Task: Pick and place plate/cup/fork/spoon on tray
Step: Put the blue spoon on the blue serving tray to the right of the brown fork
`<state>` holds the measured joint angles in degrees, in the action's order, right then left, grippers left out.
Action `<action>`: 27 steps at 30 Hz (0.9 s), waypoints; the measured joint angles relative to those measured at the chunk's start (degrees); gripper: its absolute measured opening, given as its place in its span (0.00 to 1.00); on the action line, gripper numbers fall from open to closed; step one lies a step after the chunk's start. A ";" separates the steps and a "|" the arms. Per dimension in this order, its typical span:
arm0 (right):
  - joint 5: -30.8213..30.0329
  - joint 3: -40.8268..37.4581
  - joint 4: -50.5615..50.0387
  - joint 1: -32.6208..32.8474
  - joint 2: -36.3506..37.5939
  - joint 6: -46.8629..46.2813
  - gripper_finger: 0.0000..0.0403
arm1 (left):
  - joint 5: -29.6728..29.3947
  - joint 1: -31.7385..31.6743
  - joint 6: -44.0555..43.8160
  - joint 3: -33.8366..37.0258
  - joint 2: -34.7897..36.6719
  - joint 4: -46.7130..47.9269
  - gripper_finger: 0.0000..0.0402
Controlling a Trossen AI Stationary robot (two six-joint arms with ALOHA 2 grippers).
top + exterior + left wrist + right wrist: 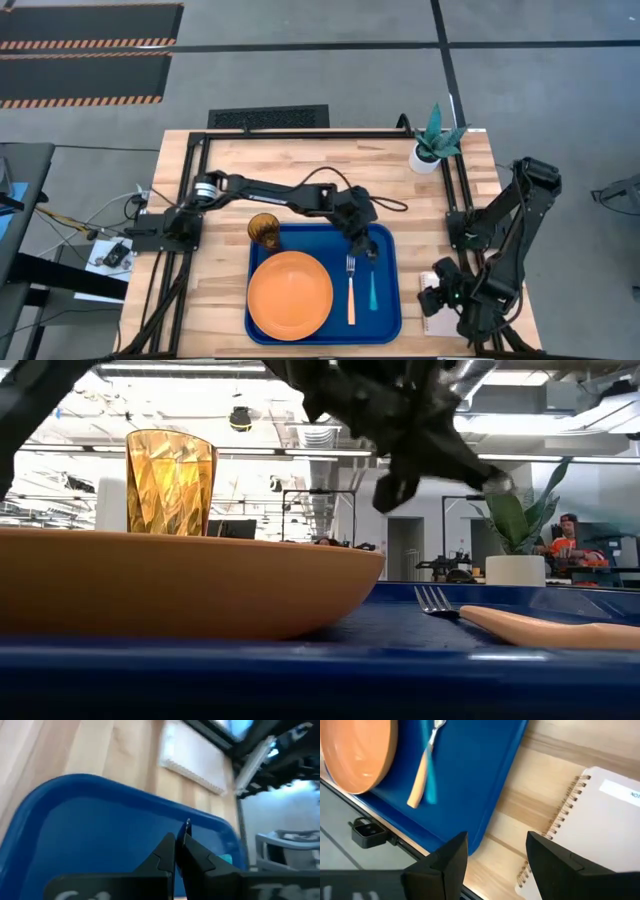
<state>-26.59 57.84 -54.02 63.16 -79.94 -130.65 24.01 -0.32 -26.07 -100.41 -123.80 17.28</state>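
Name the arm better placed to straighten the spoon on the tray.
Left. Its gripper, jaws shut, hangs over the blue tray right at the bowl end of the teal-handled spoon. The right gripper, jaws open, sits off the tray over the white notepad.

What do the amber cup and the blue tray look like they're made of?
The cup looks like clear amber plastic or glass; light shines through its faceted walls, so either is possible. The tray seems to be moulded blue plastic: uniform colour, rounded corners, a soft sheen on its raised rim.
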 joint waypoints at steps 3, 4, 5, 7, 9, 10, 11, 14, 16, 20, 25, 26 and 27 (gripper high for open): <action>-0.70 0.00 0.02 0.00 0.00 0.00 0.55 | -0.30 0.23 0.07 -1.86 -2.17 -0.81 0.00; -0.70 0.00 0.07 0.00 0.00 0.00 0.55 | -0.44 0.36 0.07 -1.94 -2.55 -0.51 0.00; -0.72 0.00 0.07 0.00 0.00 0.00 0.55 | -0.52 0.61 0.03 -2.15 -3.08 -0.82 0.00; -0.71 0.00 0.04 0.00 0.00 0.03 0.55 | -0.94 1.04 0.33 -1.98 -3.93 0.69 0.00; -0.74 0.00 -0.22 0.00 0.00 0.05 0.55 | -2.10 1.45 1.54 -1.80 -4.16 1.92 0.00; -0.72 0.00 -0.46 0.00 0.00 0.05 0.55 | -2.80 1.56 2.16 -1.80 -4.10 1.72 0.00; -0.73 0.00 -0.65 0.00 0.00 0.05 0.55 | -3.15 1.59 2.89 -1.80 -3.92 1.33 0.00; -0.72 0.00 -1.53 0.00 0.00 0.09 0.55 | -3.55 1.55 3.64 -1.78 -3.81 1.61 0.00; -0.72 0.00 -1.79 -0.02 0.00 0.18 0.55 | -4.36 1.49 3.99 -1.74 -3.83 1.84 0.00; -0.73 0.00 -2.25 -0.02 0.00 0.18 0.55 | -4.78 1.44 5.52 -1.74 -3.83 1.69 0.00; -0.74 0.02 -2.86 -0.02 0.00 0.18 0.55 | -4.63 1.44 6.63 -1.87 -5.17 1.39 0.00; -0.72 0.00 -2.84 -0.02 0.00 0.18 0.55 | -3.69 1.42 6.45 -1.72 -5.72 2.10 0.00; -0.74 0.01 -2.93 -0.02 0.00 0.16 0.55 | -2.26 1.36 6.11 -1.67 -6.53 2.59 0.00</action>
<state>-27.33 57.85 -56.95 63.13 -79.94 -130.50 21.75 1.05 -19.97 -102.08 -130.34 19.86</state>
